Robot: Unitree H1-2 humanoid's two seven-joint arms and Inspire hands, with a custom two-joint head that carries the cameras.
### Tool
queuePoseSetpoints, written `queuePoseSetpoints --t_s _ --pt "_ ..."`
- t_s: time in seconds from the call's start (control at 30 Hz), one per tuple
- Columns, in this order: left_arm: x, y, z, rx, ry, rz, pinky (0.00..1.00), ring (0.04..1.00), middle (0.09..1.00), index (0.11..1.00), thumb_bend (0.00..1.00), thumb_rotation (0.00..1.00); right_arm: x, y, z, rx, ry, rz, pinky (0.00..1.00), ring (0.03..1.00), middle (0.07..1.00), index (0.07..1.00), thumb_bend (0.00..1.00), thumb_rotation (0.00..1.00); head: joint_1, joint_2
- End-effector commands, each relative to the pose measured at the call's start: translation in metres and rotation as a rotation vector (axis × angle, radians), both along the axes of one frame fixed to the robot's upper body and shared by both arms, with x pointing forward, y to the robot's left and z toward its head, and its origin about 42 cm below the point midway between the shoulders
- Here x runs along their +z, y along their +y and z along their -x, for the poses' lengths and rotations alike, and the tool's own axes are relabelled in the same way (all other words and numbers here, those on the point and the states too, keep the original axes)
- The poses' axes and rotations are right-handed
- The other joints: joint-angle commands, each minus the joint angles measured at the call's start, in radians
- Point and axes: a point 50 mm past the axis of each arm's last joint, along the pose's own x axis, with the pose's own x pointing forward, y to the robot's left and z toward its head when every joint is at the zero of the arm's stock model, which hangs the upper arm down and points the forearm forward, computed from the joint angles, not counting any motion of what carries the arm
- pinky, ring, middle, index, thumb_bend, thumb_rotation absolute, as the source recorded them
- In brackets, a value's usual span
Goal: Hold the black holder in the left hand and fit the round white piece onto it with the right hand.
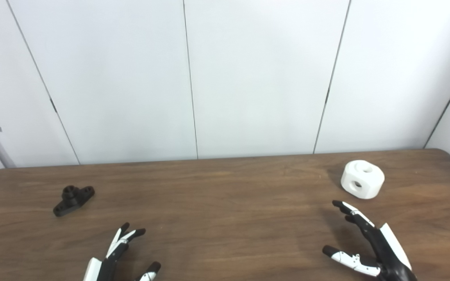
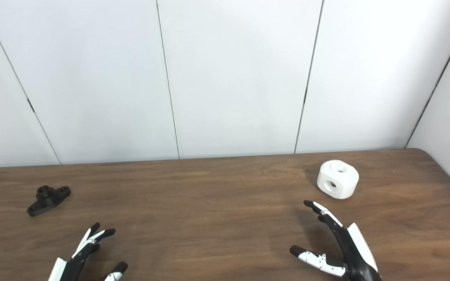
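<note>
The table [image 1: 225, 218] looks like brown wood grain with a smooth, low sheen. At its 9 o'clock, the black holder [image 1: 73, 200] looks matt plastic; at 2 o'clock, the round white piece [image 1: 362, 179] looks smooth matt plastic. The wall panels [image 1: 256, 78] are smooth, matt white.

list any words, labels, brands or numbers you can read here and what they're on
None: no readable text appears in either view.
The black holder, the round white piece, both hands and the table carry no visible lettering.
</note>
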Motion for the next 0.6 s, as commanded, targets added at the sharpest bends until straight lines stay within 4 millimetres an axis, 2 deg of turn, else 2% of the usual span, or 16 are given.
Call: queuePoseSetpoints --t_s 0.0,0.57 --pt "-0.0013 0.0019 0.0004 -0.002 0.003 -0.003 0.89 0.959 0.994 0.843 0.54 0.27 -0.0343 0.0109 0.0228 -0.005 0.097 -0.035 0.87 0.901 0.900 0.865 0.59 0.47 0.000 0.001" --pt "0.0000 0.0005 -0.0001 -0.001 -0.002 0.000 0.89 0.957 0.992 0.844 0.55 0.29 -0.0331 0.0105 0.0225 -0.003 0.100 -0.034 0.87 0.902 0.901 0.862 0.58 0.46 0.005 0.005"
